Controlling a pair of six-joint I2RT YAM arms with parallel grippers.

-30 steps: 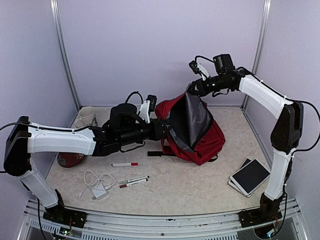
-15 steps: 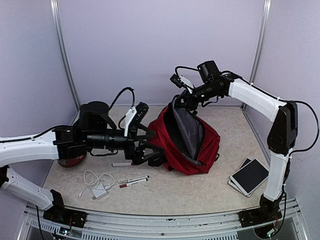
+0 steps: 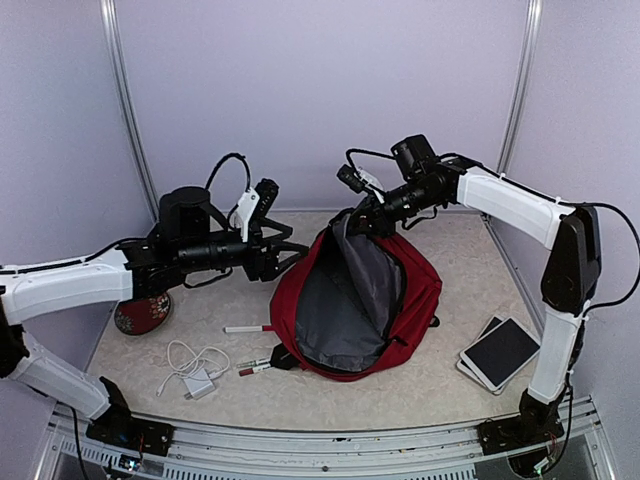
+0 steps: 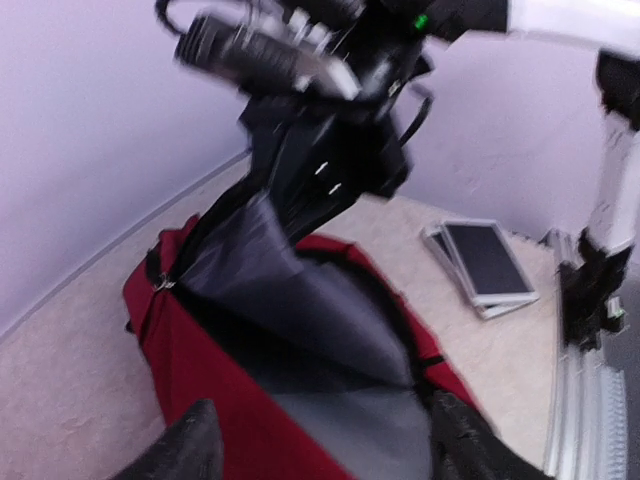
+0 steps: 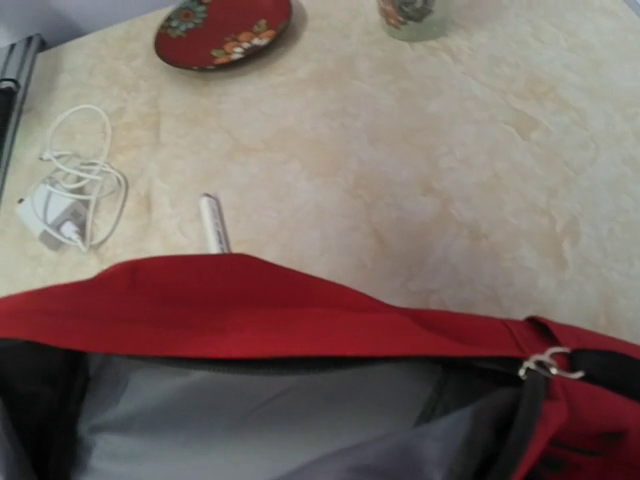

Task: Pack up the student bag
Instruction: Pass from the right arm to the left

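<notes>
I have the student bag (image 3: 415, 290) lying at the middle of the table (image 3: 400, 400), its mouth gaping toward 6 o'clock and the grey lining showing. My right gripper (image 3: 362, 213) sits at the bag's 12 o'clock with its jaws pressed together on the upper edge of the opening, lifting the flap. In the left wrist view that dark fabric hangs straight down from it.

My left gripper (image 3: 290, 243) floats free at the bag's 10 o'clock. Its fingers (image 4: 195, 450) are spread and nothing is between them.

Nothing looks packed yet, as far as I can tell. One marker (image 3: 250, 329) lies at the bag's 8 o'clock, and two more markers (image 3: 258, 366) lie at 7 o'clock, just beside the bag's near corner. The charger (image 3: 198, 380) with its coiled cable is past them, the red plate (image 3: 135, 318) is at 9 o'clock, and the tablet (image 3: 503, 352) is well apart at 4 o'clock.

My main worry is the right-hand pinch. It holds only a thin fold of fabric, so a tug from the left arm could slip it and collapse the mouth. The bag's near corner could also roll the two markers away or cover them if the bag slides. When I go for the charger, the loose cable may snag on a finger or trail over the rim. The left forearm passes close over the plate, so a low sweep could knock it.
</notes>
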